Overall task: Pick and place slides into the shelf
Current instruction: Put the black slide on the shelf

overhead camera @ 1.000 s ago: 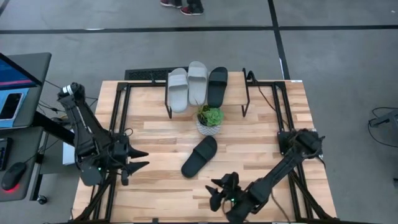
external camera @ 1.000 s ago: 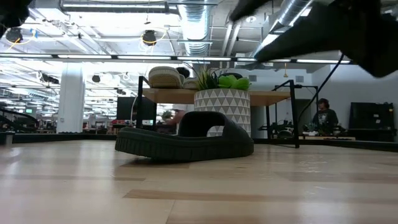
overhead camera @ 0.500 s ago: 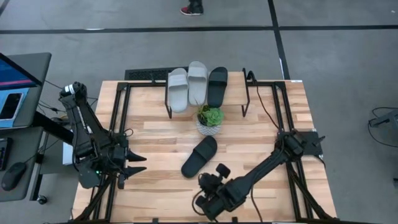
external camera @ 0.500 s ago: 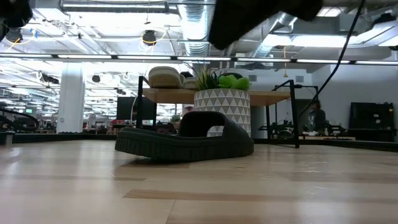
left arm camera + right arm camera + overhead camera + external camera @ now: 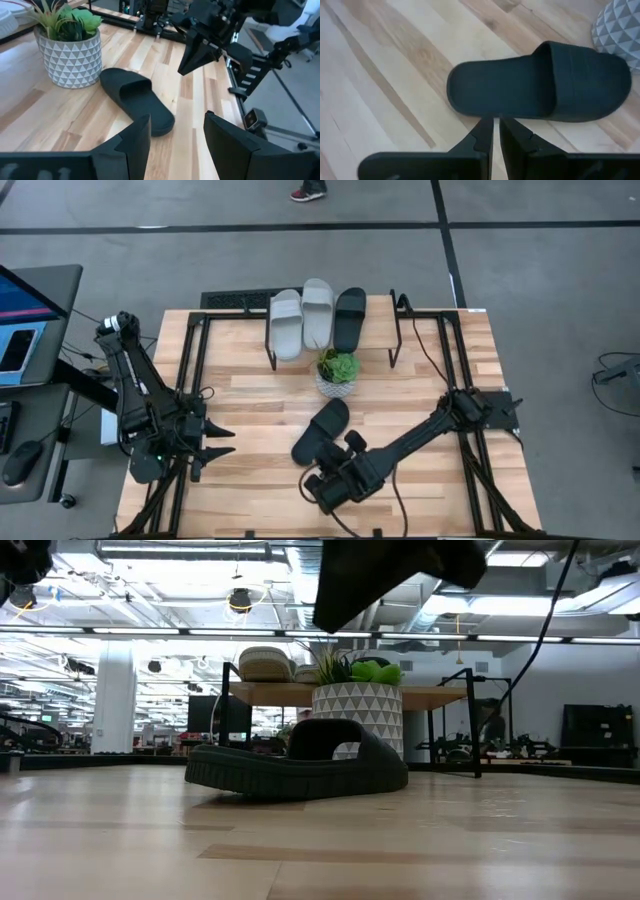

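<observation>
The low wood-plank shelf with thin black legs (image 5: 425, 330) carried two light grey slides (image 5: 302, 318) and one black slide (image 5: 349, 318). The other black open-toe slide (image 5: 321, 430) lay on the table beside a triangle-patterned planter (image 5: 336, 382). The right gripper (image 5: 496, 131) hovered just off its heel, fingers nearly together, gripping nothing; the left gripper (image 5: 172, 132) sat open.

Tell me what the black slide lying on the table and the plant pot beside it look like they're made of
The black slide looks like one-piece moulded foam or rubber: matte, seamless from sole to strap, with a ribbed sole edge in the low view. The plant pot looks like glazed or painted ceramic, possibly cement: rigid, white with a grey triangle pattern. The tabletop under both is light wood planks with visible grain.
</observation>
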